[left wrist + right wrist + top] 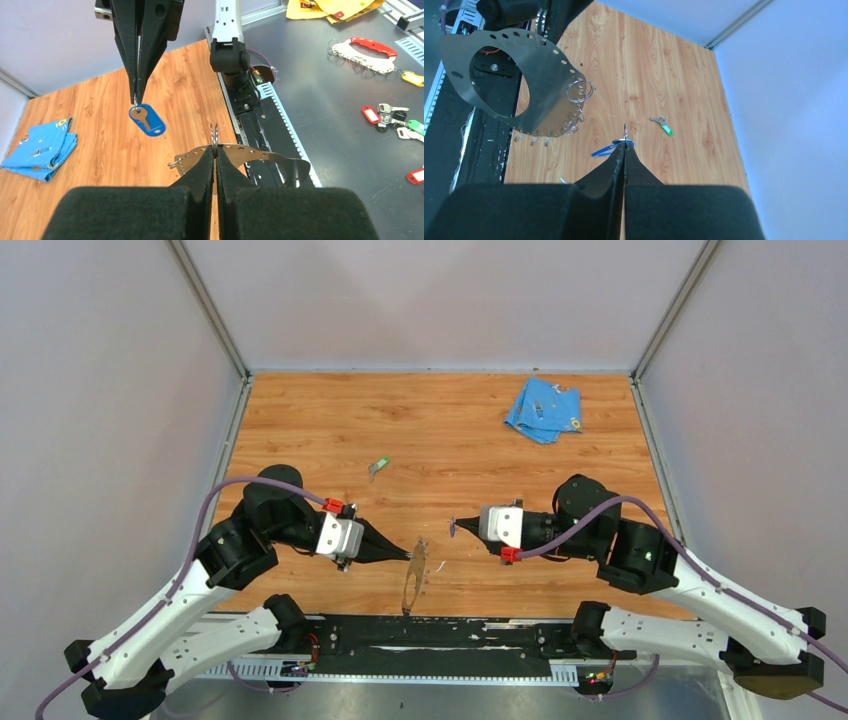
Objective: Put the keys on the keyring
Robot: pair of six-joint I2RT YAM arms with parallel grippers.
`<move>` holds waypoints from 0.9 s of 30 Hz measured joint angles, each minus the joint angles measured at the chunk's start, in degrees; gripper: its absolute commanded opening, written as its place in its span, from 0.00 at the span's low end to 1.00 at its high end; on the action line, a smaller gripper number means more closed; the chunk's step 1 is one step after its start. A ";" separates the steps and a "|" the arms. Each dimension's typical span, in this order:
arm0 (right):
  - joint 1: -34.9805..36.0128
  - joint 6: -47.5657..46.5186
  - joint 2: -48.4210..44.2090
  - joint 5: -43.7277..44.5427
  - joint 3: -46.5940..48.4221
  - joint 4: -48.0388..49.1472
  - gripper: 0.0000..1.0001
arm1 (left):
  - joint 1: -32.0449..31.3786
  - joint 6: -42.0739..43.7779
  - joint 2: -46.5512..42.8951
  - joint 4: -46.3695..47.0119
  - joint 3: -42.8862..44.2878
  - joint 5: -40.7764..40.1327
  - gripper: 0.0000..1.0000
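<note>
L arm [150,628], R arm [722,606]: white links, blk joints, purple cables [205,515]; L claw [409,556], R claw [454,528] blk.

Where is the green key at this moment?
In the top view the green key lies loose on the table, left of centre, beyond the left arm and well left of the blue cloth.

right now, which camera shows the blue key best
Left wrist view: the blue key hangs face-on from the right end effector, tag and blade both clear. The top view shows only a tiny speck at that tip; the right wrist view sees a thin blue sliver edge-on.
</note>
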 measured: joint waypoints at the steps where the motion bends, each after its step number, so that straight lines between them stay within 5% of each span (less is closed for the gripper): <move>1: 0.07 -1.27 0.50 -0.87 1.09 -1.11 0.00 | 0.00 0.02 0.00 0.00 0.00 0.13 0.00; 15: 6.95 -18.34 6.32 -4.33 10.86 -11.72 0.00 | 0.00 0.04 1.68 1.60 0.00 3.48 0.00; 27: 13.11 -22.62 8.76 -3.30 12.72 -13.70 0.00 | 0.00 -0.66 3.91 1.70 0.00 4.13 0.00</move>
